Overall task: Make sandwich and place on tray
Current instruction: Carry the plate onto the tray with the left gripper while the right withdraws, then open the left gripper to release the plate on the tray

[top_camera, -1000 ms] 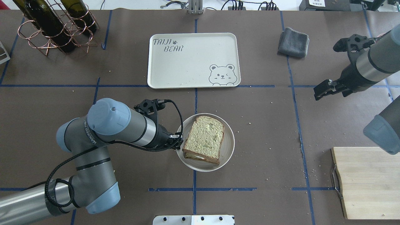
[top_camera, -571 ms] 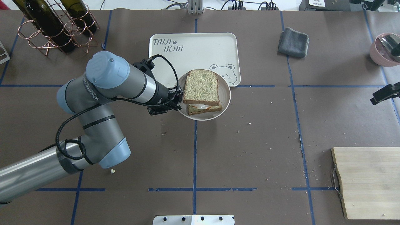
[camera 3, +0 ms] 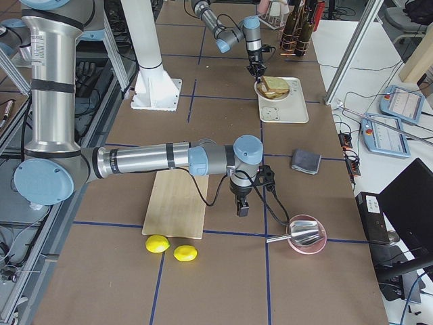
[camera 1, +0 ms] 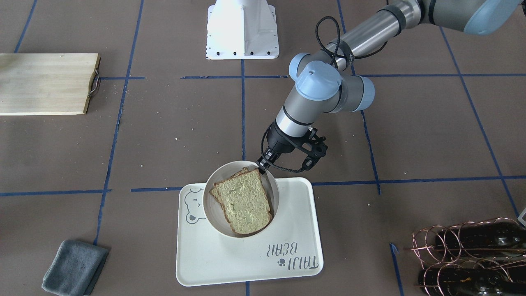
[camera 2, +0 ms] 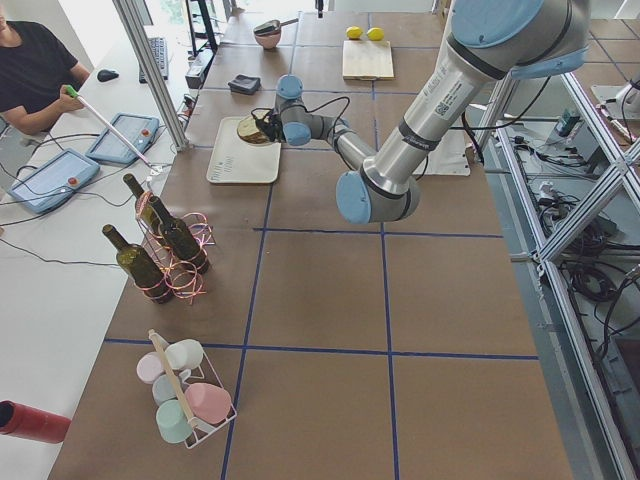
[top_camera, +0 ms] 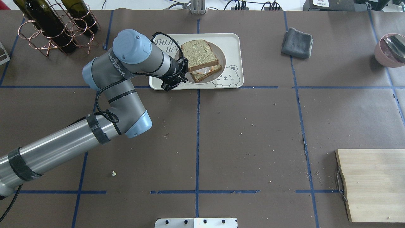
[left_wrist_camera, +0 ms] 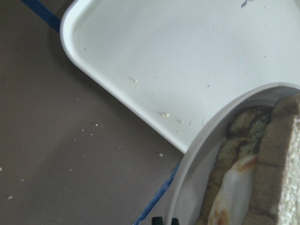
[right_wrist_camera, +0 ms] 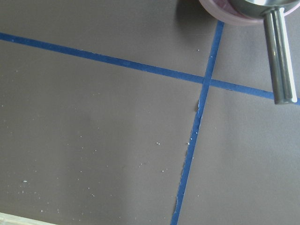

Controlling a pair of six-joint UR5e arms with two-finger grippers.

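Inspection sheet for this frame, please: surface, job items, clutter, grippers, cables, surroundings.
Surface: brown paper table, blue tape grid, scattered crumbs.
Job's things: sandwich on plate, over the tray; touchdown unclear.
Clutter: grey cloth, cutting board, bottle rack, pink bowl, lemons.
Grippers: left gripper shut on the plate rim; right gripper above bare table, state cannot tell.
Cables: black cable looped at left wrist.
Surroundings: seated operator beside the table.
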